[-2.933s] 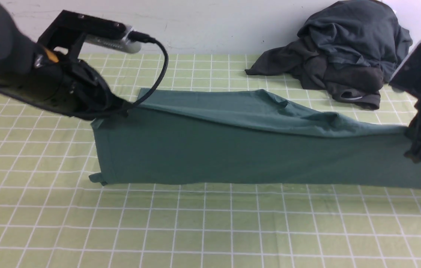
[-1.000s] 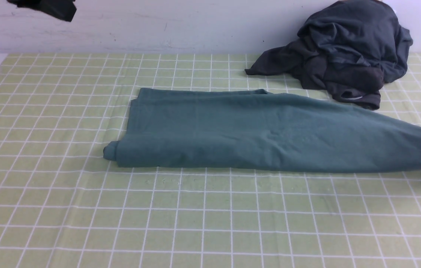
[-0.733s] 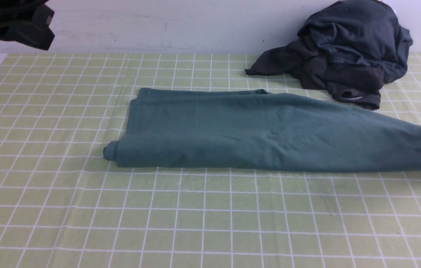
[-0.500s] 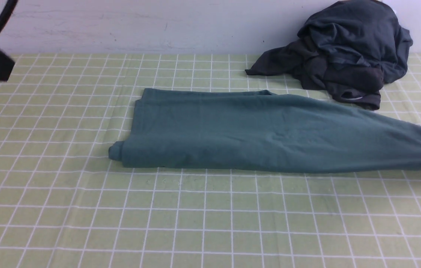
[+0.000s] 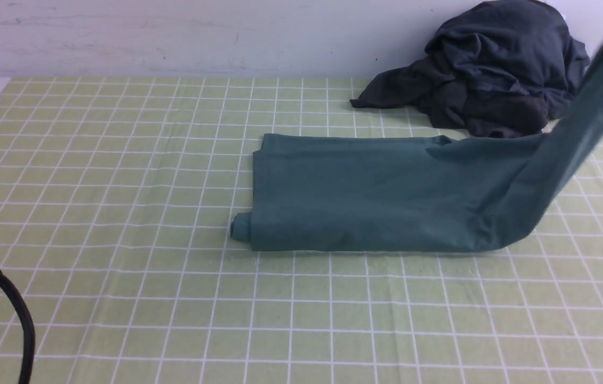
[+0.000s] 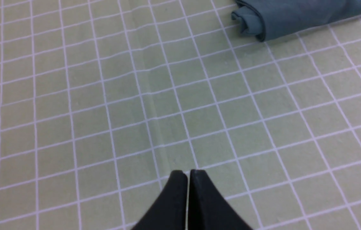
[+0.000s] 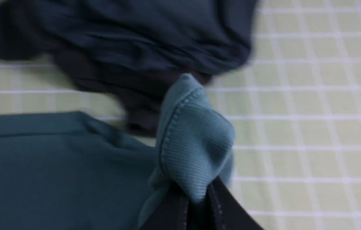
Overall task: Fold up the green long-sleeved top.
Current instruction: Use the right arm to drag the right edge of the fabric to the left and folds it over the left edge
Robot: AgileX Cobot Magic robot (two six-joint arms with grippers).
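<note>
Near left, my left gripper [image 6: 188,174] hangs pinched together, empty, above the checked cloth [image 5: 120,298]. The green long-sleeved top [image 5: 376,197] lies folded at centre, its right end lifted by my right gripper [image 7: 198,199], clamped on the ribbed edge. Dark garments [image 5: 493,69] sit far right.

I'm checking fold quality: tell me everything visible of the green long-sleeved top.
The green long-sleeved top is muted teal, soft-looking knit, folded into a long flat band on the checked tablecloth. Its near-left corner curls into a small roll. Its right end rises off the cloth, where the right gripper is shut on the ribbed, stitched cuff. Dark garments lie just behind it; contact is unclear.
</note>
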